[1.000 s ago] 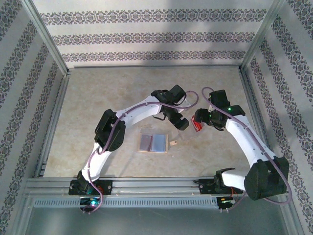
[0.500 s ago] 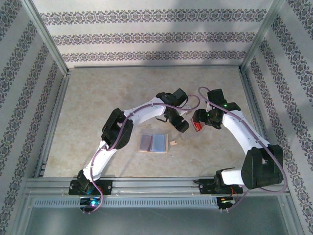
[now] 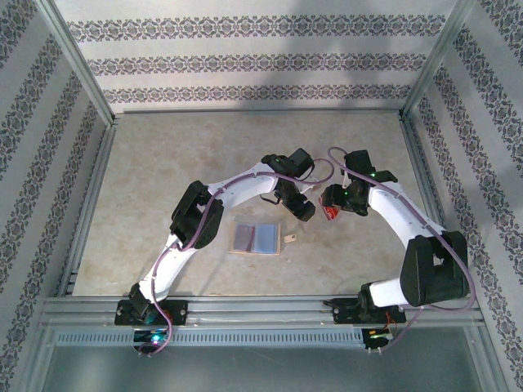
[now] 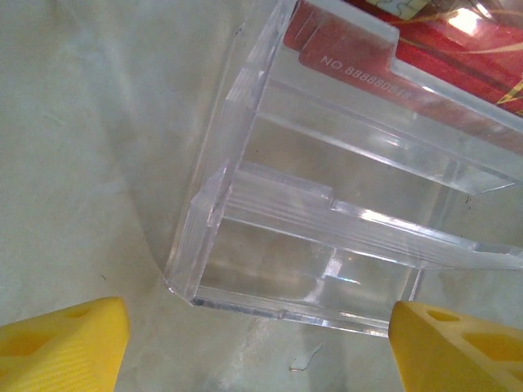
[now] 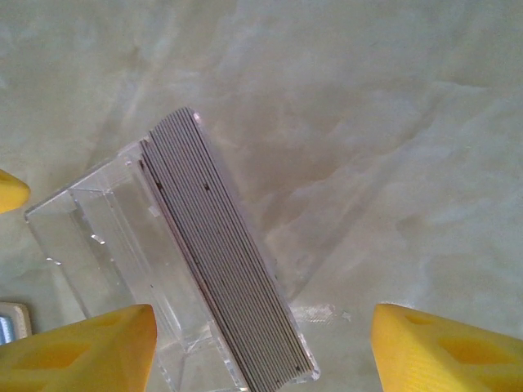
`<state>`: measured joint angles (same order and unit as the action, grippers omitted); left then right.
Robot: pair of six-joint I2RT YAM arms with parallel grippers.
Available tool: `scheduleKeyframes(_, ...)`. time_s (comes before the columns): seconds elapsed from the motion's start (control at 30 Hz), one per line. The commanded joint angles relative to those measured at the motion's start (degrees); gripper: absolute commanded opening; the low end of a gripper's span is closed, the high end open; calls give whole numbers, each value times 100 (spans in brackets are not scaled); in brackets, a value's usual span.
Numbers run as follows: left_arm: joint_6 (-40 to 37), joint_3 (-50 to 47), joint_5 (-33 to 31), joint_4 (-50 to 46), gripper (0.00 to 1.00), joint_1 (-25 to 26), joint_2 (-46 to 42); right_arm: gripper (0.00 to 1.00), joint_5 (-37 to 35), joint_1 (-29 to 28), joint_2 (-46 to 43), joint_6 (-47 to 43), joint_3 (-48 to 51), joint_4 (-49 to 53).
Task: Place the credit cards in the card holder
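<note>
The credit cards [image 5: 225, 261] stand on edge as a stack in a clear plastic box [image 4: 327, 237]. The stack's face is red [image 4: 425, 49], and it shows as a red patch [image 3: 330, 212] in the top view. My left gripper [image 4: 260, 347] is open, its yellow fingertips [image 4: 65, 347] low on either side of the box's near corner without touching it. My right gripper [image 5: 261, 343] is open too, straddling the stack, with its left finger over the clear box. The card holder [image 3: 256, 238] lies open and flat on the table, left of both grippers.
The holder's small snap tab [image 3: 288, 238] sticks out to its right. Both arms arch over the table's middle, with their grippers [image 3: 304, 210] [image 3: 333, 202] close together. Metal rails [image 3: 261, 310] and patterned walls [image 3: 261, 57] bound the table.
The left arm's elbow swung inward and its gripper settled by the card box. The right wrist came down toward the box. The card holder has not moved.
</note>
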<state>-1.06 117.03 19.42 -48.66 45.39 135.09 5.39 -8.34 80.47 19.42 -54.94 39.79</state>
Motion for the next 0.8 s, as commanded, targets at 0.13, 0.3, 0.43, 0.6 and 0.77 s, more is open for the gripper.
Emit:
scheduleKeyframes(0.13, 71, -58, -88, -218, 83, 84, 150, 69, -108, 69, 161, -158, 24, 29)
scheduleKeyframes(0.3, 64, -72, -69, -208, 83, 84, 157, 68, -306, 74, 191, -237, -8, 108)
scheduleKeyframes(0.43, 64, -100, -50, -218, 83, 84, 133, 65, -361, 74, 154, -254, -8, 174)
scheduleKeyframes(0.6, 71, -102, -85, -221, 83, 84, 150, 62, -433, 78, 128, -273, -25, 247)
scheduleKeyframes(0.77, 54, -128, -78, -221, 83, 84, 123, 61, -461, 78, 67, -306, -69, 287)
